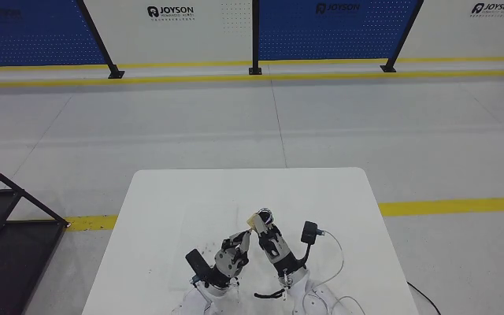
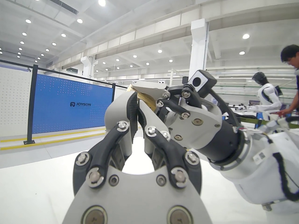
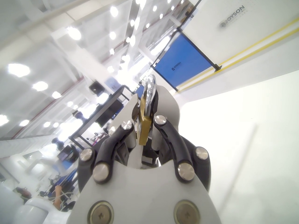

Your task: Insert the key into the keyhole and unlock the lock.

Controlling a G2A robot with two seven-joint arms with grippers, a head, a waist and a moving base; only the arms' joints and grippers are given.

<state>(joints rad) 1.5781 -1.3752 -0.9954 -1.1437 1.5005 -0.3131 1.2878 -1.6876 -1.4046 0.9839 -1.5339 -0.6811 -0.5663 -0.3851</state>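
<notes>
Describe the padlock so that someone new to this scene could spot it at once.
Start at the white table and go to the middle of its near edge. There the right gripper is shut on the padlock, holding it up off the tabletop. It is the only brass-coloured block among grey and black robot parts, with a shiny silver shackle sticking out of it.

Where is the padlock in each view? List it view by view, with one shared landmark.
Top view: padlock at the tip of the right pincer, over the near half of the table.
Left wrist view: its brass body just beyond the left pincer.
Right wrist view: clamped in the right pincer, brass body nearer the wrist.
Shared landmark: the blue fence panel.
</notes>
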